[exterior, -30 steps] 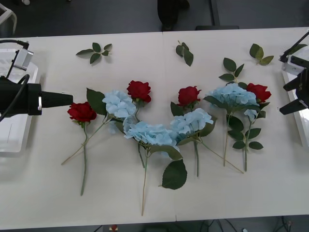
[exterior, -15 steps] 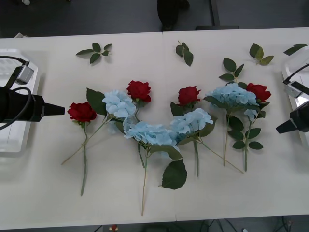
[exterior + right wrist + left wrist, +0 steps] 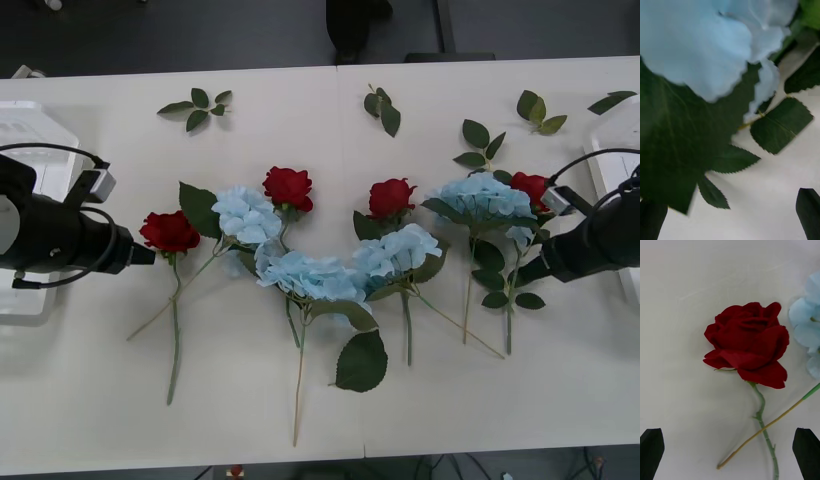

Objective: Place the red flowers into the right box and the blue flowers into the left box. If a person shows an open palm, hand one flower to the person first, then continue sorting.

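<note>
Left gripper [image 3: 730,450], jaws wide, sits beside the red rose [image 3: 169,231] near the tabletop's left edge: drop onto its stem below the head; right gripper [image 3: 732,217], also wide, hovers by the right-edge hydrangea [image 3: 484,197].

Two black cylindrical arms trailing black cables, with black-tipped claw fingers [image 3: 651,444].

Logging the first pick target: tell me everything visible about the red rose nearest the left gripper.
The leftmost deep red artificial rose lies flat on the white table, untouched, its layered fabric-like head toward the far edge and its thin green stem running toward the robot. A pale hydrangea stem crosses that stem below the head. The left gripper hovers over it, black fingers open.
</note>
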